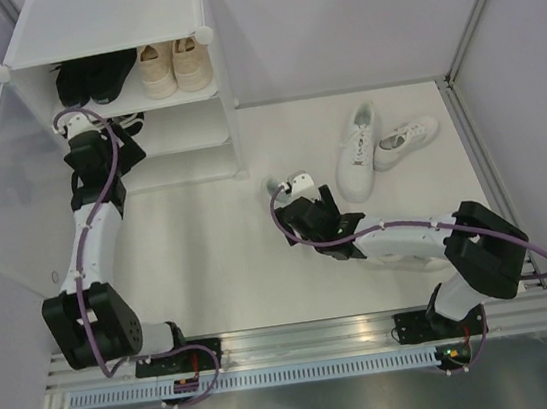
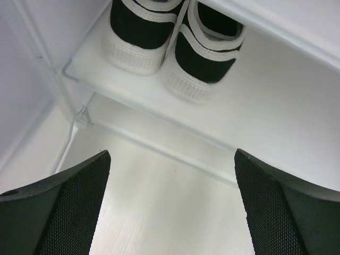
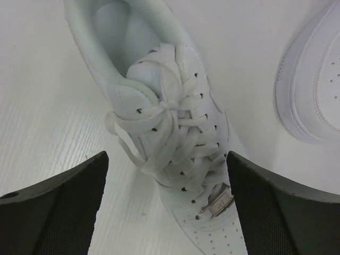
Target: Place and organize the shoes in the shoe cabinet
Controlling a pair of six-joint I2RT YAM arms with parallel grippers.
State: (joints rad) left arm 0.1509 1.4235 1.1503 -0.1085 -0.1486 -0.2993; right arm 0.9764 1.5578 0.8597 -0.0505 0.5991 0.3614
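Lit brightly and evenly from overhead, diffuse. Only faint, short shadows beneath the sneakers (image 1: 358,153) right of the cabinet (image 1: 108,19). Mild sheen on the desk (image 1: 209,253) in front of the cabinet, dull reflection off the rail (image 1: 301,337) farther forward. Sharp from above. Up close, left tool (image 2: 171,154) and right tool (image 3: 166,154) dark, soft-edged. Pair (image 2: 175,42) inside the cabinet slightly blurred. Laces (image 3: 170,122) crisp, whites nearly washed out.

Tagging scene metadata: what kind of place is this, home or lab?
Probably a lab test cell, not a home: plain white partition walls, an aluminium mounting rail, and a shoe cabinet set inside.
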